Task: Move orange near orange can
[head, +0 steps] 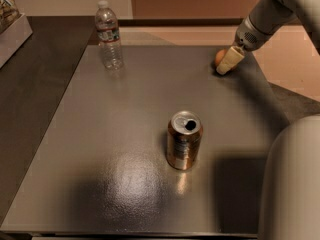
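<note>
The orange can stands upright near the middle of the grey table, its silver top open. The orange lies at the table's far right edge, mostly hidden behind my gripper. My gripper reaches down from the upper right, its pale fingers right against the orange, tips at the table surface.
A clear plastic water bottle stands at the far left of the table. A box sits on the dark counter at the upper left. Part of the robot's pale body fills the lower right corner.
</note>
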Controlling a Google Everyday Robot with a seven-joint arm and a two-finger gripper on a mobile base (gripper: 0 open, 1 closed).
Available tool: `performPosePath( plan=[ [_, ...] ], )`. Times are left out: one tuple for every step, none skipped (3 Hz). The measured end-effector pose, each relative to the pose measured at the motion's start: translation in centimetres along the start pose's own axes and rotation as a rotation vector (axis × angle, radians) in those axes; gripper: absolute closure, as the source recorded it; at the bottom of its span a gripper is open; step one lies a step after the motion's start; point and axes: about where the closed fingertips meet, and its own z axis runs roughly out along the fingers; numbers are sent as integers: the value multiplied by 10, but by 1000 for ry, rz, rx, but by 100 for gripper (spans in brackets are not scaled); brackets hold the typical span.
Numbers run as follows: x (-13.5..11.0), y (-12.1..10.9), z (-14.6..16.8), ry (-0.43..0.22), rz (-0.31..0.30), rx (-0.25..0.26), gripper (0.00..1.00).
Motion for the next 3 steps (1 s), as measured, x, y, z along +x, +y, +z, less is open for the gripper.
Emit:
performPosePath(
  plan=[
    [0,2,-8,-7,-5,-2,64],
    [-3,13,-23,-21,-33,-12,88],
    [-4,40,-44,-44,-85,-42,100]
  ],
)
